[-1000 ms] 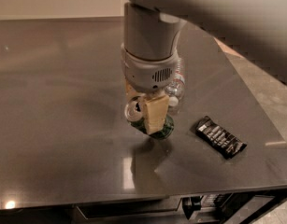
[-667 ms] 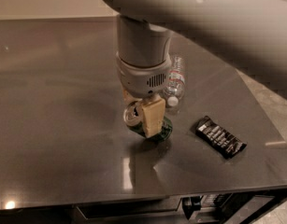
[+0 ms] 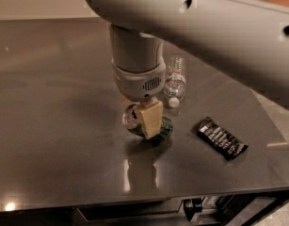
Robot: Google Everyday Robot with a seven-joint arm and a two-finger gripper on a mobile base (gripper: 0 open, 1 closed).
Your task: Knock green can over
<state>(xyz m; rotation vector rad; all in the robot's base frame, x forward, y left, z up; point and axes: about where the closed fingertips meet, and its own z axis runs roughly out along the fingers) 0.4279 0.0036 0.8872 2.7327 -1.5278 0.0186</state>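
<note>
Dark tabletop [image 3: 54, 126]; hand [image 3: 142, 123] low at centre, touching green can [image 3: 165, 128] (tilted, silver top toward nine o'clock); open or closed, cannot tell. Bottle [image 3: 175, 81] at one o'clock.

Dark glossy counter [image 3: 50, 107] filling most of view; glare spot [image 3: 10, 206] near front-left edge. Beige wall [image 3: 40, 1] beyond far edge. Pale floor [image 3: 278, 121] at right. Claw [image 3: 141, 125] low over counter middle.

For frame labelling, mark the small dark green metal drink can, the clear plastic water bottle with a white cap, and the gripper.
Dark green metal can [image 3: 165, 128], camera view, its exposed green side.
Clear plastic water bottle [image 3: 176, 80], camera view, its label.
Gripper [image 3: 146, 124], camera view, its tip, at the can.
</note>
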